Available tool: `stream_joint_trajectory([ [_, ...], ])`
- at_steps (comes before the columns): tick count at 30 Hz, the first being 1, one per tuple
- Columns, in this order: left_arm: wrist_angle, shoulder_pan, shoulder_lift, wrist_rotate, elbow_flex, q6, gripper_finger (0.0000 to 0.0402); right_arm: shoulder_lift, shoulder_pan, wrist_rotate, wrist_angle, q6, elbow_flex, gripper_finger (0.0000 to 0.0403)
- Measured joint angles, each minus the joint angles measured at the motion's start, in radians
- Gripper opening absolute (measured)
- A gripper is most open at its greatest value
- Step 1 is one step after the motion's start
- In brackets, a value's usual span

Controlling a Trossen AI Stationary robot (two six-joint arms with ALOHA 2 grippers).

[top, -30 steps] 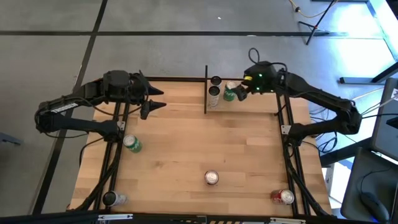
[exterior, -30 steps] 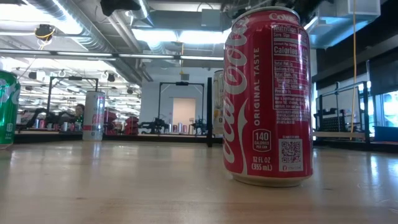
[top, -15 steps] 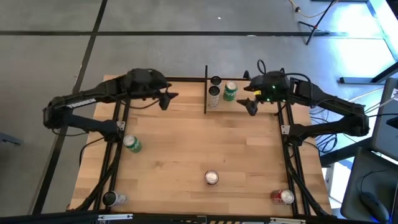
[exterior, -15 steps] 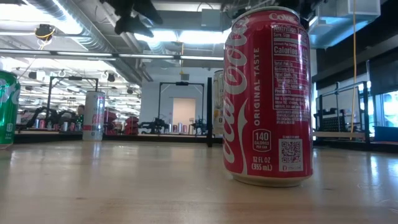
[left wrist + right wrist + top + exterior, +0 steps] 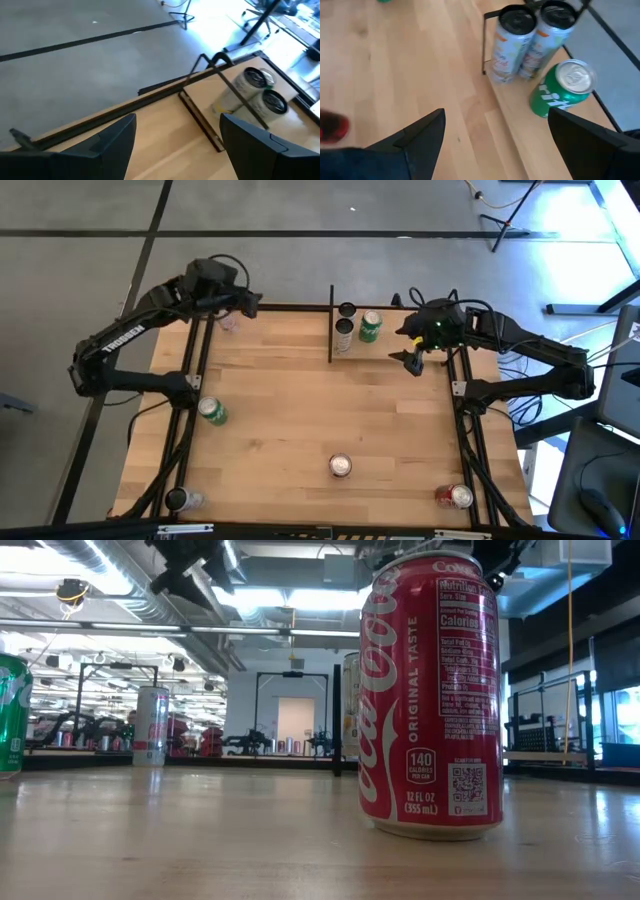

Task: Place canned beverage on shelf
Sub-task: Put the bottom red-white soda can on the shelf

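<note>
From straight above you get the whole layout: the shelf [image 5: 375, 348] sits at the far edge of the worktop [image 5: 300, 420], with two slim pale cans [image 5: 345, 326] standing one behind the other at its left end and a green can [image 5: 370, 326] upright right beside them. The right wrist view shows those same three up close, the green can [image 5: 561, 89] touching or nearly touching the pale pair [image 5: 526, 37], which you can't judge from overhead.

The low view misses the shelf contents almost entirely because a red cola can [image 5: 431, 695] fills the frame. Overhead, that one is at the near middle.

The right hand [image 5: 412, 360] hangs over the right part of the shelf, fingers spread, nothing in them. The left hand [image 5: 250, 305] is up over the far left edge of the worktop, fingers also apart and empty; its wrist camera mostly sees grey floor [image 5: 75, 55] past the edge.

Loose cans on the light wood: a green one standing at left [image 5: 212, 412], the red cola at the near middle [image 5: 340, 466], and a silver one at the near left corner [image 5: 180, 500].

The room behind is an open lab with ceiling ducts and strip lights.
</note>
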Motion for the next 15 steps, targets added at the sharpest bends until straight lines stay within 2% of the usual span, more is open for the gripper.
stream_joint_trajectory([
  [5,-0.009,0.028,-0.001,0.021,0.000,0.031,0.0273,0.000,0.000,-0.018,-0.015,-0.015,0.000,0.0337],
  [10,-0.066,0.081,0.003,-0.062,0.000,0.026,0.0277,0.000,0.000,-0.019,-0.057,-0.035,0.000,0.0337],
  [15,-0.147,0.156,0.033,-0.103,0.000,0.040,0.0321,0.000,0.000,-0.019,-0.058,-0.038,0.000,0.0337],
])
